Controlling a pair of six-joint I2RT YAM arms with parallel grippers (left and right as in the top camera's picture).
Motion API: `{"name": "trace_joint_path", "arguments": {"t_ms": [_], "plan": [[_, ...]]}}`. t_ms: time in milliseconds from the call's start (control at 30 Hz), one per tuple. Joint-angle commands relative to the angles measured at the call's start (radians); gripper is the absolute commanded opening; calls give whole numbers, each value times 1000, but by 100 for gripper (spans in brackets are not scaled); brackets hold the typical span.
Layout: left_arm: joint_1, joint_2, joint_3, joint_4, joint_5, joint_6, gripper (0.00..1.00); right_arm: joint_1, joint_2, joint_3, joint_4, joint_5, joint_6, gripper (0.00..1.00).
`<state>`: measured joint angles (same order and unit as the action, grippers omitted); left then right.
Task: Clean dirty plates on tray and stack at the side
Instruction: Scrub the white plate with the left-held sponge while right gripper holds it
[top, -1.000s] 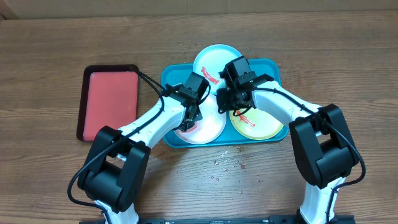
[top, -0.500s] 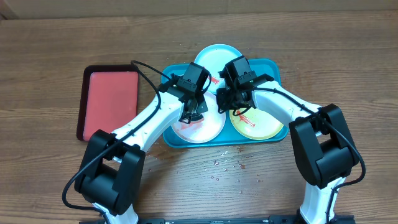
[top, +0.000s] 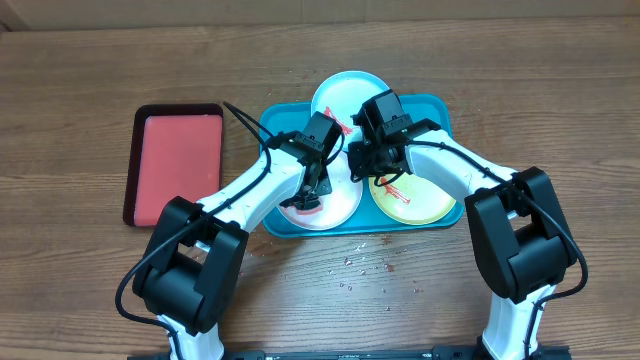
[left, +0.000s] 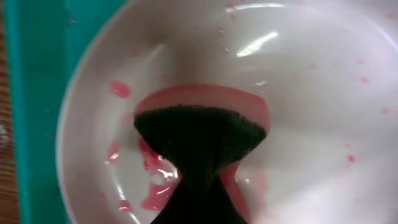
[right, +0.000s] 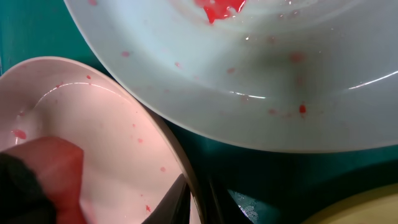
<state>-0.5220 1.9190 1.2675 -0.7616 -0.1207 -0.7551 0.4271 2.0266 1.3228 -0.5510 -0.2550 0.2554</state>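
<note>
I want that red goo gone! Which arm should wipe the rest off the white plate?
Left. The left gripper holds the dark sponge pressed onto the white plate, right by the red smears. The right gripper is pinching that plate's rim, steadying it.

I see a dark sponge (left: 199, 134) pressed on the white plate (left: 311, 93), red sauce (left: 155, 196) smeared around it, pink specks beyond, tray (left: 37, 93) at left.

table (top: 80, 90): wood | on it: teal tray (top: 435, 108); red tray (top: 180, 165)
</note>
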Motion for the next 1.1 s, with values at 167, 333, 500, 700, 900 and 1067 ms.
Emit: {"name": "trace_joint_path", "arguments": {"t_ms": [167, 333, 500, 700, 900, 1067], "plan": [[0, -3, 9, -36, -307, 172, 4, -1, 6, 20, 3, -1, 7, 11], [0, -28, 87, -62, -361, 173, 4, -1, 6, 20, 5, -1, 7, 11], [0, -38, 162, -55, -272, 172, 4, -1, 6, 20, 6, -1, 7, 11], [-1, -22, 125, 52, 46, 172, 4, -1, 6, 20, 13, -1, 7, 11], [-2, -2, 4, 117, 69, 119, 4, -1, 6, 19, 13, -1, 7, 11], [7, 13, -79, 163, 69, 119, 4, -1, 6, 20, 13, -1, 7, 11]]}}
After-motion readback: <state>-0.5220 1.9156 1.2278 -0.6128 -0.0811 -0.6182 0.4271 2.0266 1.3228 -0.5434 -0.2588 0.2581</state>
